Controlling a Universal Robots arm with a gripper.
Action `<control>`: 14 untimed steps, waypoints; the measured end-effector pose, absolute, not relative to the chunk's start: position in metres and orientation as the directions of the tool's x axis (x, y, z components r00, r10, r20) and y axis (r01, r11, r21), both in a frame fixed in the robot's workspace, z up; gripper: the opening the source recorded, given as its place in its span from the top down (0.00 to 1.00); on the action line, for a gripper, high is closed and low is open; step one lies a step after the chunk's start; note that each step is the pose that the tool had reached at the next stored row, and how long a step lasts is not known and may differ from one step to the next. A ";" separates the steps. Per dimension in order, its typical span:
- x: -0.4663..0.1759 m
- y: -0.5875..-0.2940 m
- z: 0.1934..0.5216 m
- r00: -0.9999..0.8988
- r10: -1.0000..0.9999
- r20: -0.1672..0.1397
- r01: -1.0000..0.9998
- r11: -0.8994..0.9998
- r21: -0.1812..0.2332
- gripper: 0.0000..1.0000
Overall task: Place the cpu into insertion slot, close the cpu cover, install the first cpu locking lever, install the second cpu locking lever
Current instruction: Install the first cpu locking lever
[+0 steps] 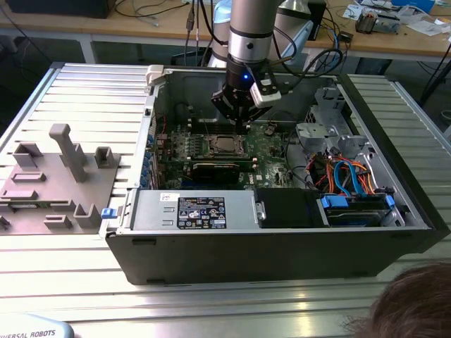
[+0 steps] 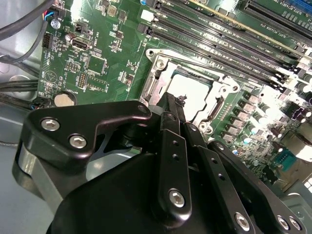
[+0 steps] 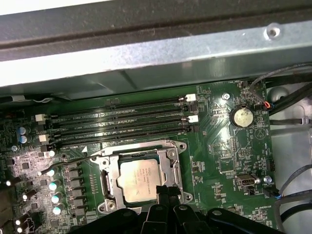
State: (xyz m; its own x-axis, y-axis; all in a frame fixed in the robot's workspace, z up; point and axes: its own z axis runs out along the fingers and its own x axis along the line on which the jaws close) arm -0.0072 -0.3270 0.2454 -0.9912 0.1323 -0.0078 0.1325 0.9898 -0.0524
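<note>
Silver-grey square cpu (image 3: 139, 179) under windowed cpu cover (image 3: 171, 166); gripper (image 3: 163, 188) at its edge, jaws pinched together

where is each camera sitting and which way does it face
exterior view: off the arm, above the open computer case, looking down into it; arm and gripper show.
first wrist view: on the arm, facing the cpu and green board; gripper shows.
second wrist view: on the arm, looking past the gripper at the cpu.
shared: cpu and gripper, in both wrist views.
</note>
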 end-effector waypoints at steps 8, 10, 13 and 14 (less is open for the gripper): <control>-0.007 -0.327 0.245 -0.992 0.127 -0.008 0.127 0.990 -0.052 0.89; -0.007 -0.327 0.245 -0.992 0.126 -0.008 0.126 0.991 -0.052 0.89; -0.007 -0.327 0.245 -0.992 0.123 -0.008 0.123 0.991 -0.052 0.89; -0.007 -0.327 0.245 -0.993 0.121 -0.008 0.122 0.991 -0.052 0.89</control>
State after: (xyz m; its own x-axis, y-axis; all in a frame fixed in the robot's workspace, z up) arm -0.0072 -0.3270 0.2454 -0.9926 0.1213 -0.0079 0.1215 0.9912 -0.0524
